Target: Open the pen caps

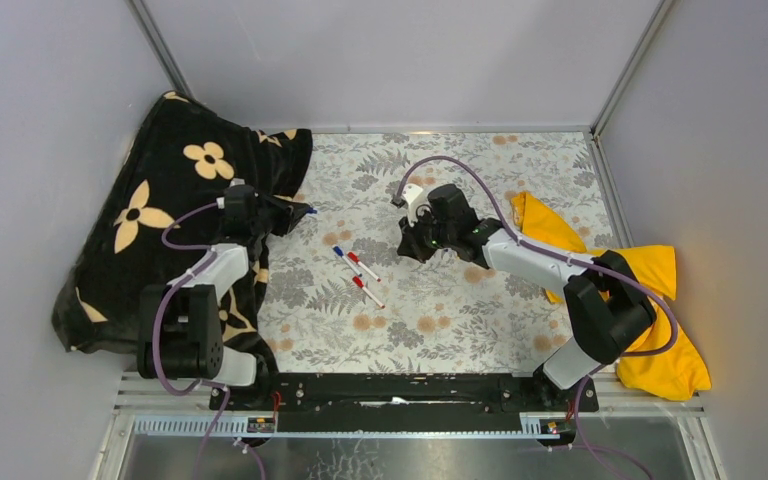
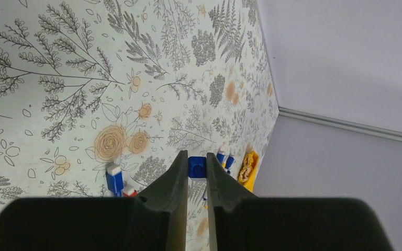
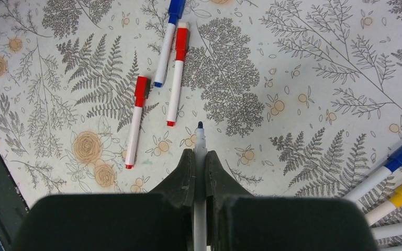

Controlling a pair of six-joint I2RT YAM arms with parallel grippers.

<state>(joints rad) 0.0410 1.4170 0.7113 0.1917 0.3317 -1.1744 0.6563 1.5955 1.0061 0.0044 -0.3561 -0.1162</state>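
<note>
Presently the left hand [image 2: 196, 155] is seen closed on a loose blue cap [image 2: 196, 168], which is pinched between the two fingertips and held above the counter [image 2: 57, 78]. The right hand [image 3: 200, 152] is clamped shut around an uncapped pen [image 3: 200, 137]. Its white barrel is gripped between the fingers, and its dark tip is pointed forward, bare, over the floral counter.

In the overhead view the two hands are held well apart. The left is placed over the edge of a black cloth [image 1: 160, 190] with pale flowers. The right is placed near the middle of the counter, and a yellow cloth [image 1: 660, 290] is spread under its arm at the right side.

Between the hands three more pens are laid flat on the counter. A blue pen [image 3: 165, 52] and a red pen [image 3: 176, 83] are set just beside each other, nearly parallel. A second red pen [image 3: 134, 133] is set a little apart, to their left in the right wrist view. All three are capped.

At the right edge of that view further pens are bunched together and cut off by the frame. Among them a blue-capped pen [image 3: 384, 170] and a yellow-capped pen [image 3: 395, 201] can be told.
</note>
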